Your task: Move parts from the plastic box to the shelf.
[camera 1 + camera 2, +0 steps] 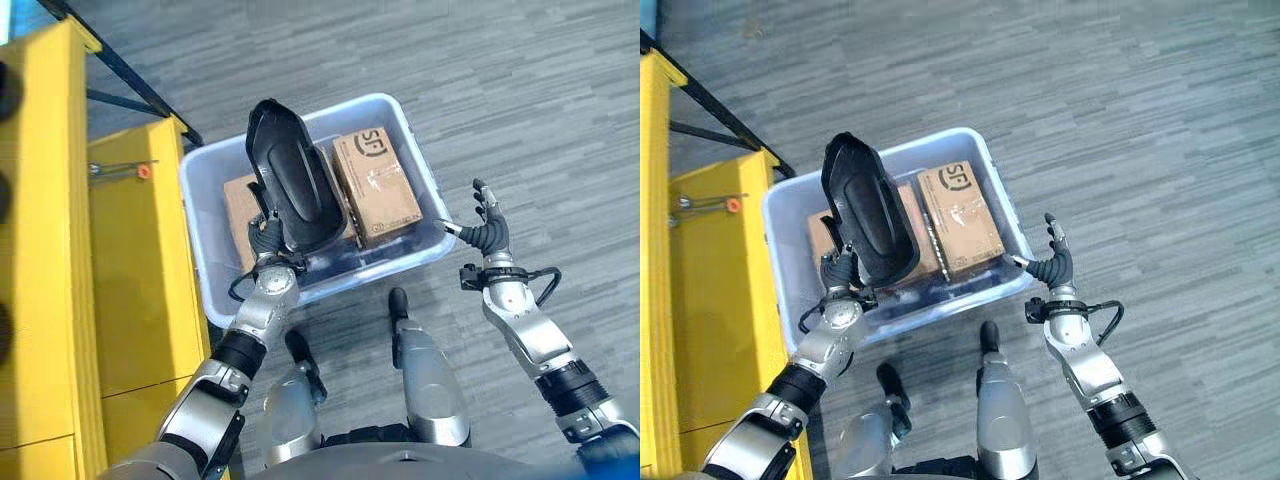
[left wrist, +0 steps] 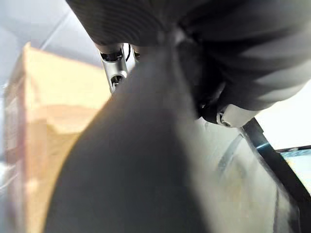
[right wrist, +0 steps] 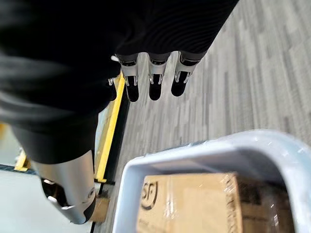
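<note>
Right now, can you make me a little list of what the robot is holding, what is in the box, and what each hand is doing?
Held thing: black plastic part, lifted above the box
Left hand: shut on the black plastic part, gripping its lower end
Right hand: open, fingers straight, beside the box's right corner, holding nothing
Container: pale blue plastic box on the grey floor
Still in the box: two brown cardboard boxes, side by side
Shelf: yellow shelf, to the robot's left of the box
</note>
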Tool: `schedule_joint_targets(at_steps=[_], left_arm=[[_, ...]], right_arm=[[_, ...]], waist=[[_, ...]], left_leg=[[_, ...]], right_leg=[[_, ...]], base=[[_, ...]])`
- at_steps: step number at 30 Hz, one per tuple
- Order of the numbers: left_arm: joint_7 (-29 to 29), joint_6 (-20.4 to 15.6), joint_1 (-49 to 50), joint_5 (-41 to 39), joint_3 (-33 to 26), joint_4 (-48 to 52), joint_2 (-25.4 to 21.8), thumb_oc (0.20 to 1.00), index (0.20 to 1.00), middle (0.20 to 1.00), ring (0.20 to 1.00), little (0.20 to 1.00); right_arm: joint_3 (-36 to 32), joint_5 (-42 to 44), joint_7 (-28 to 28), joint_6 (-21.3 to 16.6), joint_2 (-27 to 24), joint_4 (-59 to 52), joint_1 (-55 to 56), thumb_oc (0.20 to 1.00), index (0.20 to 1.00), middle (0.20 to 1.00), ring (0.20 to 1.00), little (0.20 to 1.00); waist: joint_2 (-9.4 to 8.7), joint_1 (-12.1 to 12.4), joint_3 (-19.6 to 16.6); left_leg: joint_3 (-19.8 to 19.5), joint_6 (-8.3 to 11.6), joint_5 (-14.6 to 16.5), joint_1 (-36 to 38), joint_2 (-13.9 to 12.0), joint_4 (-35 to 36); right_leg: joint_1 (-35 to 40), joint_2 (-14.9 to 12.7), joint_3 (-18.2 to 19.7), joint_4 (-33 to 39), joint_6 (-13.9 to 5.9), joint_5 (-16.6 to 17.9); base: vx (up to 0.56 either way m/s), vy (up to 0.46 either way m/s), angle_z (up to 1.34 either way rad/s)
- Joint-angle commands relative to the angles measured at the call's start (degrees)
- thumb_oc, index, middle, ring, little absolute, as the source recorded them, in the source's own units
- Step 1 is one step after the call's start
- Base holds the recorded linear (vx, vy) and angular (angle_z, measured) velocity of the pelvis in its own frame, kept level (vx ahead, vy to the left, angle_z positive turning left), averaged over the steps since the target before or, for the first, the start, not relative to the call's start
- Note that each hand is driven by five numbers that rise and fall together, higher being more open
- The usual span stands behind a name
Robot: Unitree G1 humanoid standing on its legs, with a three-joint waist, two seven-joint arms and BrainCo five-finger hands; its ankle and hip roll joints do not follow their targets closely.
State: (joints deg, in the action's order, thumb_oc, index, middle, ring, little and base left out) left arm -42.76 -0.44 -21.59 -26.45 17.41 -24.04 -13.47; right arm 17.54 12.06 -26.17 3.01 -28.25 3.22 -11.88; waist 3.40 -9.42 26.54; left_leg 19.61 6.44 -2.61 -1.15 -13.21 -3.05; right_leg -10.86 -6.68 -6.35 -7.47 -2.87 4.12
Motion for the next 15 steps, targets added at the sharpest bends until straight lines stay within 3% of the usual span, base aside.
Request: schedule_joint_targets(at_steps=[1, 6, 11, 14, 15], left_arm=[[1.15, -4.65, 0.68, 0.9, -1.71, 4.41, -1.51, 0.2, 0.2, 0.2, 0.2, 0.2], [4.81, -5.01, 6.44, -1.55, -3.68, 10.13, -3.33, 0.2, 0.2, 0.2, 0.2, 0.2], [6.44, -4.02, 11.38, -0.82, -6.05, 14.28, -4.76, 0.2, 0.2, 0.2, 0.2, 0.2], [5.86, -3.27, 14.24, 2.82, -7.68, 15.78, -6.04, 0.2, 0.2, 0.2, 0.2, 0.2], [5.83, -3.61, 15.81, 4.27, -8.64, 16.73, -6.52, 0.2, 0.2, 0.2, 0.2, 0.2]], right_arm=[[0.81, -2.42, 0.93, -3.62, -0.11, -3.13, 1.6, 1.0, 1.0, 1.0, 1.0, 1.0], [1.96, -2.67, 2.61, -3.03, 0.83, -2.86, 4.03, 1.0, 1.0, 1.0, 1.0, 1.0], [2.28, -3.4, 3.26, -2.76, 1.85, -3.05, 4.69, 1.0, 1.0, 1.0, 1.0, 1.0], [2.8, -3.97, 3.9, -2.38, 1.92, -3.63, 4.68, 1.0, 1.0, 1.0, 1.0, 1.0], [3.44, -3.65, 4.34, -2.01, 1.91, -3.69, 4.31, 1.0, 1.0, 1.0, 1.0, 1.0]], waist=[[-3.83, 0.81, -4.18], [-2.4, 3.71, -7.68], [-1.66, 6.46, -8.66], [-0.96, 8.28, -8.83], [-0.59, 9.18, -8.78]], left_leg=[[-3.04, 0.56, -1.22, -3.83, -2.54, -3.31], [-4.38, 0.47, -1.75, -1.61, -1.89, -2.09], [-6.38, 0.02, -1.18, -0.88, -1.18, -3.0], [-8.71, 0.26, -2.29, -1.29, -1.62, -3.08], [-10.12, 0.72, -4.02, -1.55, -2.5, -2.96]], right_leg=[[3.56, -0.99, -2.93, -2.78, -0.78, -8.26], [8.32, -2.21, -5.47, -1.24, -0.84, -8.41], [10.82, -2.58, -7.78, -2.66, -0.3, -9.87], [11.38, -2.79, -8.91, -4.53, 0.22, -11.29], [11.24, -2.87, -9.63, -5.66, 0.63, -12.12]], base=[[0.07, 0.04, 0.08], [0.06, 0.012, 0.2], [0.01, -0.097, 0.15], [-0.04, -0.144, 0.33], [-0.05, -0.104, 0.28]])
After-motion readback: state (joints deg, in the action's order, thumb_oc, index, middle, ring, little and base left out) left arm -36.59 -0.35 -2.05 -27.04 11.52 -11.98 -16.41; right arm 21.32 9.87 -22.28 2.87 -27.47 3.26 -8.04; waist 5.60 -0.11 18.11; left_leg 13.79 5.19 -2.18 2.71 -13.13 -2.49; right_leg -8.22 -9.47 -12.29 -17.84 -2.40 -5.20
